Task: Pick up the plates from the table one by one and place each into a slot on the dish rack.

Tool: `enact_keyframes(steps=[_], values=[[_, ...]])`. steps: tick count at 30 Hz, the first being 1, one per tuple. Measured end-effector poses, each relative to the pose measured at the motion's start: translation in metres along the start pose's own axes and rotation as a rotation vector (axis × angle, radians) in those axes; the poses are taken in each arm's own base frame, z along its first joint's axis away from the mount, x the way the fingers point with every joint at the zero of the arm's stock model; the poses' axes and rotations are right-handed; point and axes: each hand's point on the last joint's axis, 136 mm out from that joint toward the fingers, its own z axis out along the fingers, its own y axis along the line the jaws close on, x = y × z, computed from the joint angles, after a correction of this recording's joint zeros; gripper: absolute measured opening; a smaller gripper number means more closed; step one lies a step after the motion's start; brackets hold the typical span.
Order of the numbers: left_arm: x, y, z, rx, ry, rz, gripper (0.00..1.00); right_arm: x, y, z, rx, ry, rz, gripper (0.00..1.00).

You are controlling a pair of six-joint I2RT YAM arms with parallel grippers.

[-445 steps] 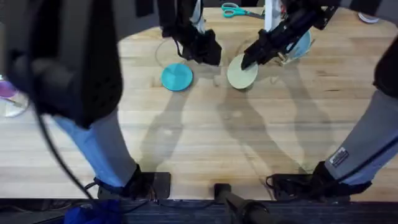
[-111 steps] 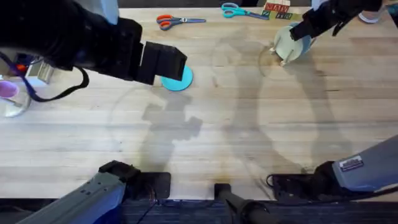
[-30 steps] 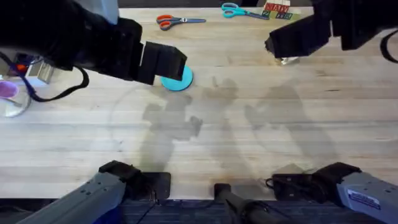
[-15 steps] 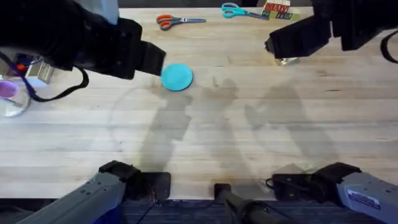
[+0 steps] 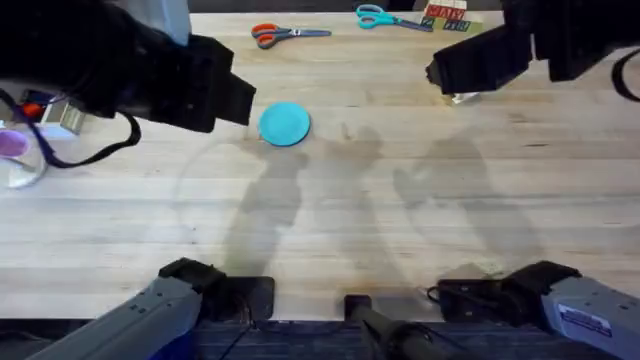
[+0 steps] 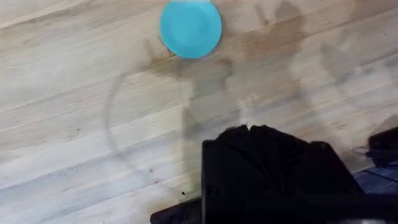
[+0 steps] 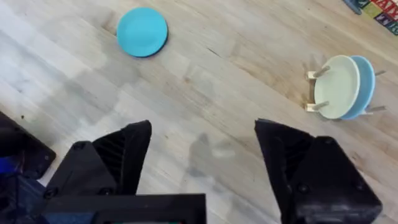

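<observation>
Toward the far edge of the table [image 5: 330, 230], left of its middle, the teal-blue plate [image 5: 285, 124] lies flat and fully uncovered. A little earlier my left arm hung over its far-left rim and hid part of it; I have since pulled that arm back to the left, so the whole disc is clear. My left pincer [image 6: 249, 134] looks pressed together, its dark fingers meeting at a point, and it holds nothing.

My right pincer [image 7: 202, 149] is spread wide and empty, raised over the far right part of the table. Seen from that wrist, the cream-yellow plate [image 7: 336, 86] stands on edge between the pegs of the dish rack [image 7: 314, 91], just in front of the sky-blue plate [image 7: 365, 86]. Seconds earlier I was carrying that cream plate at the rack; now it stands in its slot without me.

So I judge two plates done and the teal one left. It sits well apart from the rack, and lifting a flat disc off bare wood will need care at the rim.
</observation>
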Motion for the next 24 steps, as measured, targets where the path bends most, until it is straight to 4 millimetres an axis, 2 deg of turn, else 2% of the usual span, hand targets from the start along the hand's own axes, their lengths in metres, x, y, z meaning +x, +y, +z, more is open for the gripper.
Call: enact_keyframes(steps=[5,10,19,22,24], values=[[0.000,0.001,0.000,-0.003,-0.001,-0.014,0.042,0.000,0.000,0.000,0.000,0.000,0.000,0.995],[-0.003,0.015,0.003,-0.021,0.008,-0.079,0.042,0.000,0.000,0.000,0.000,0.000,0.003,0.996],[-0.009,0.024,0.011,0.089,0.026,-0.141,0.042,0.000,0.000,0.000,0.000,0.000,0.003,0.996],[-0.010,0.024,0.017,0.133,0.036,-0.151,0.042,0.000,0.000,0.000,0.000,0.000,0.003,0.995],[-0.004,0.025,0.032,0.195,0.057,-0.185,0.043,0.000,0.000,0.000,0.000,0.000,0.003,0.995]])
